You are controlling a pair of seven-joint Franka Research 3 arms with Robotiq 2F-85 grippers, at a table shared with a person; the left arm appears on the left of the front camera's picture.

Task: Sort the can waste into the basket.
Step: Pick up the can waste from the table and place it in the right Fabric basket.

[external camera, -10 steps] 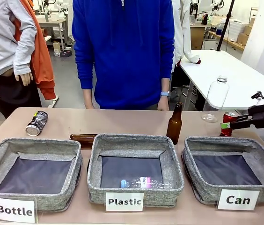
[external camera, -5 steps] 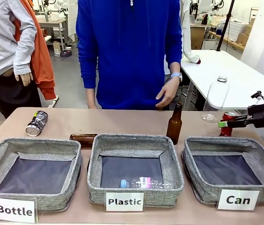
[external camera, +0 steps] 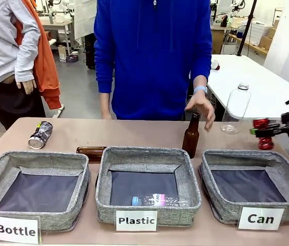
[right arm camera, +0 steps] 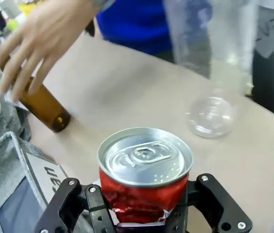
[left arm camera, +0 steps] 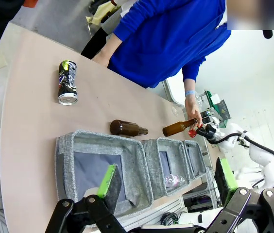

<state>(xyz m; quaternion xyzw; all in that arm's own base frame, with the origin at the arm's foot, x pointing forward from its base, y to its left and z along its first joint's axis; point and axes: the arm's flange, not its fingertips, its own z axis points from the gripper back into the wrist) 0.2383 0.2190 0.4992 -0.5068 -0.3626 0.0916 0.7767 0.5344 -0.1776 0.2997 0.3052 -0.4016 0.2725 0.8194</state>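
Note:
My right gripper [external camera: 260, 131] is shut on the crushed red can [external camera: 262, 123], holding it off the table just behind the far right corner of the grey "Can" basket [external camera: 247, 154]. In the right wrist view the can's silver end [right arm camera: 145, 156] faces the camera, with the right gripper [right arm camera: 144, 206] clamped on its crumpled red body. The dark can [external camera: 40, 134] lies on its side at the far left of the table, also seen as the dark can [left arm camera: 67, 82]. My left gripper [left arm camera: 166, 179] hangs open, high up, with nothing between its fingers.
A person's hand [external camera: 202, 106] reaches down to the upright brown bottle [external camera: 190, 136] behind the "Plastic" basket [external camera: 147, 154]. A clear plastic bottle [external camera: 235, 107] stands beyond the red can. Another brown bottle [external camera: 90, 151] lies behind the baskets. A small plastic bottle [external camera: 157, 200] lies in the "Plastic" basket.
My right gripper has carried the red can to the right and slightly up. The person has shifted right and brought a hand down to the upright brown bottle's neck.

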